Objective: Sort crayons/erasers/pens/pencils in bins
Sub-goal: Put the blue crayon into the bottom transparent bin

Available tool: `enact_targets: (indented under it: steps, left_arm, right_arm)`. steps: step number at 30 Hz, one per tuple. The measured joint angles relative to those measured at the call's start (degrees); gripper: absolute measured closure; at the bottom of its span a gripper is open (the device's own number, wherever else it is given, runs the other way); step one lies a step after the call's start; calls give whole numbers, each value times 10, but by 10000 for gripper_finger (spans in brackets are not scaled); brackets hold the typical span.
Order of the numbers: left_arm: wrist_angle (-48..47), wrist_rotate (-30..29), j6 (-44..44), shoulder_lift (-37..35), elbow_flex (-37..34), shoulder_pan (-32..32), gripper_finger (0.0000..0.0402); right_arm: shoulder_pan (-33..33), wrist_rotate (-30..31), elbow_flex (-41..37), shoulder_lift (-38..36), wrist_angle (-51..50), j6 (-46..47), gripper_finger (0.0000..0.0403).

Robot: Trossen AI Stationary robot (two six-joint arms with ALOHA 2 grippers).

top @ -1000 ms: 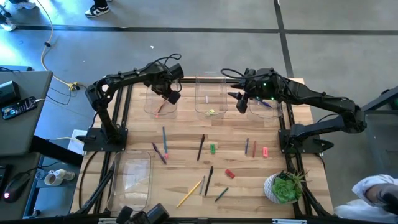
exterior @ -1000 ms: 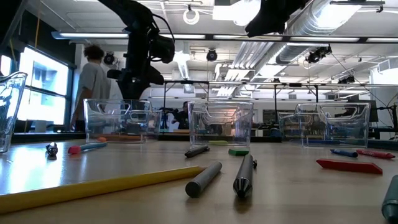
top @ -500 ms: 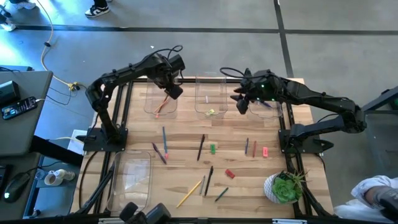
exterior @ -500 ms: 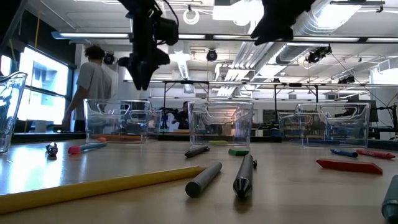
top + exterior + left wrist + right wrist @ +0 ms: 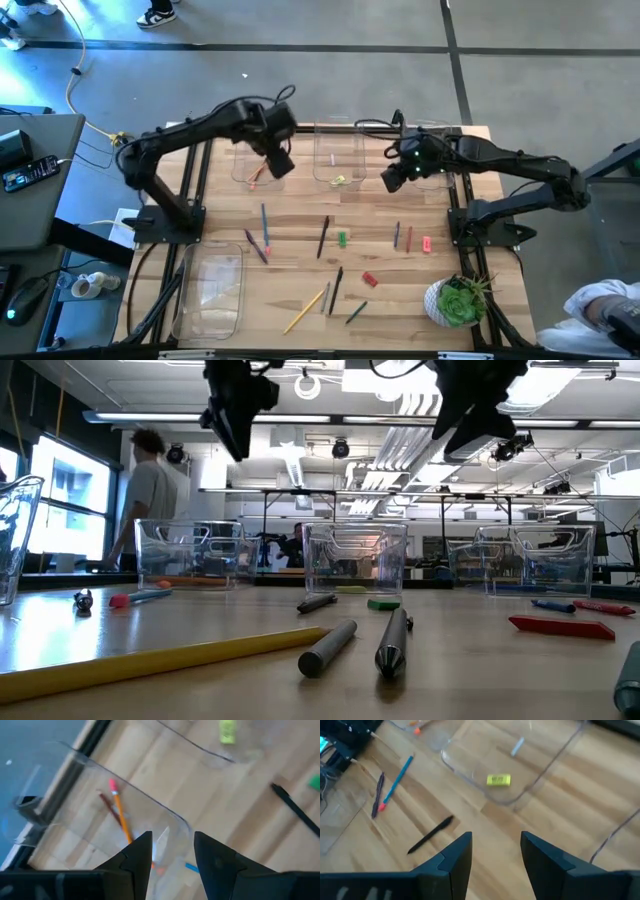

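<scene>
Stationery lies scattered over the wooden tabletop (image 5: 400,300), seen from above: pens (image 5: 323,237), pencils (image 5: 305,311), crayons (image 5: 369,279) and small erasers (image 5: 342,239) spread across the middle and lower centre of the frame. Three clear bins (image 5: 339,157) stand in a row along the upper edge, and a longer one (image 5: 210,290) sits at lower left. The upper-left bin holds an orange pencil with a pink tip (image 5: 119,812) and a dark red stick beside it; the middle bin holds a yellow eraser (image 5: 498,780).

The left tool (image 5: 279,161) hangs above the upper-left bin, its fingers (image 5: 135,857) apart with nothing between them. The right tool (image 5: 393,178) hovers between the middle and upper-right bins, its fingers (image 5: 454,860) also apart and empty. A potted plant (image 5: 459,300) stands at lower right. In the level view, a person (image 5: 150,490) stands in the room behind the tabletop.
</scene>
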Motion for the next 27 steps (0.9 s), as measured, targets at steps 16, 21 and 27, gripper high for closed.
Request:
enact_targets:
  steps: [16,21,27]
  left_arm:
    - [100,37,-132,-184,-202,-135,268]
    - [100,37,-154,-217,-250,-163,268]
    - [100,36,-164,-231,-269,-184,268]
  right_arm:
    - [111,27,0,63,-35,209,242]
    - [143,26,0,93,-42,236,242]
    - [178,24,0,132,-54,259,242]
